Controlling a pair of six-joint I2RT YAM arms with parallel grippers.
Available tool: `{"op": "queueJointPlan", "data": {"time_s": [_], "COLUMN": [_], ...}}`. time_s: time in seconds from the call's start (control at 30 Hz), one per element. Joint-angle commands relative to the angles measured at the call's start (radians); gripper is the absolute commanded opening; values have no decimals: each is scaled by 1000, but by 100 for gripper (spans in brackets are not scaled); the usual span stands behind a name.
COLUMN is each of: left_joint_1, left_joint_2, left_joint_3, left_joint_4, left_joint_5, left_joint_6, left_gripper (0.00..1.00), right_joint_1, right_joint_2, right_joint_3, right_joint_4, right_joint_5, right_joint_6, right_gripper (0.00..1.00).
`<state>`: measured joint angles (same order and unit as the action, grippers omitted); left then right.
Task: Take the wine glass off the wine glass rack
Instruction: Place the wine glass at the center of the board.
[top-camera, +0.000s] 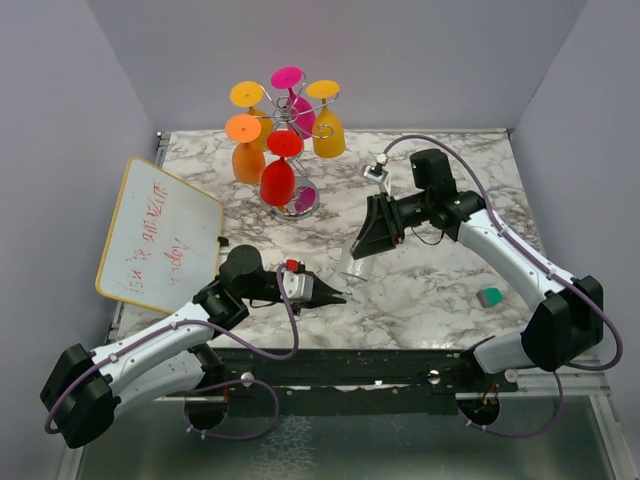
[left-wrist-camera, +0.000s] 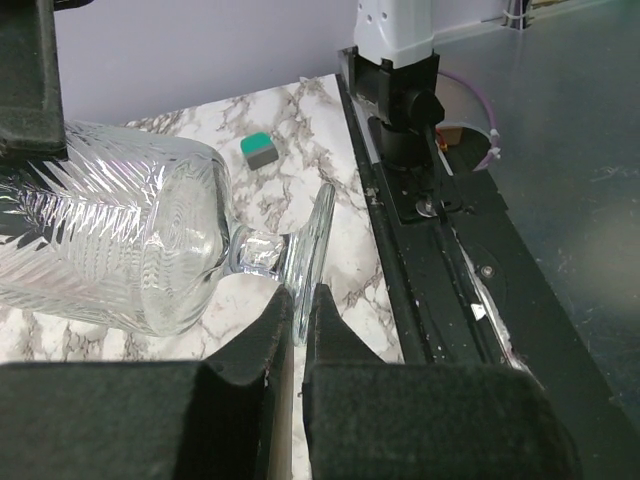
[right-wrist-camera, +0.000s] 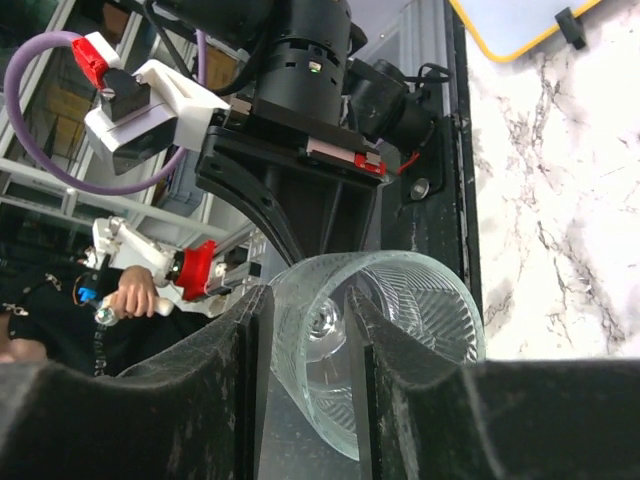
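Right gripper (top-camera: 364, 250) holds wine glass (top-camera: 355, 268); left gripper (top-camera: 340, 298) at its foot.

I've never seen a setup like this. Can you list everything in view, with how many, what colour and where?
wine glass rack: one, chrome, back of the table, left of centre.
coloured wine glasses: five, two yellow, one orange, one red, one magenta, hanging upside down on the rack.
clear wine glass: one, patterned, held sideways between the two grippers.
whiteboard: one, white, yellow frame, red writing, left side.
small block: one, green and grey, right side.
table: one, white-grey marble.
left gripper: one, black, pinching the glass's foot.
right gripper: one, black, gripping the bowl's rim.
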<state>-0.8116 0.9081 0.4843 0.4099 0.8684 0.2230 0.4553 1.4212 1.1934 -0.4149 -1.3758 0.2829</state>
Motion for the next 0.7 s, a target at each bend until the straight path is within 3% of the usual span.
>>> {"op": "queueJointPlan", "data": {"time_s": [0.0, 0.23, 0.43, 0.5, 0.57, 0.6, 0.67], "left_joint_1": [19, 46, 51, 51, 51, 51, 51], "left_joint_2": [-9, -33, -26, -22, -23, -27, -43], "left_joint_3": [48, 44, 49, 51, 51, 50, 44], "left_joint_4": [38, -3, -6, -6, -7, -9, -13], "left_joint_5": [32, 39, 18, 5, 1, 1, -1], "left_joint_6": [46, 62, 60, 50, 42, 37, 28], "left_gripper": [0, 0, 0, 12, 43, 54, 65], "right_joint_1": [19, 21, 26, 27, 28, 27, 27], "right_joint_2": [20, 11, -26, -44, -61, -65, -70], "right_joint_3": [32, 32, 13, -16, -49, -56, -69], "right_joint_4": [-83, -61, -39, 30, 98, 120, 136], "right_joint_5": [-56, -116, -56, -34, -6, 8, 44], "right_joint_6": [-60, -56, -23, 43, 99, 115, 128], "right_gripper": [34, 1, 1, 1, 1, 1, 1]}}
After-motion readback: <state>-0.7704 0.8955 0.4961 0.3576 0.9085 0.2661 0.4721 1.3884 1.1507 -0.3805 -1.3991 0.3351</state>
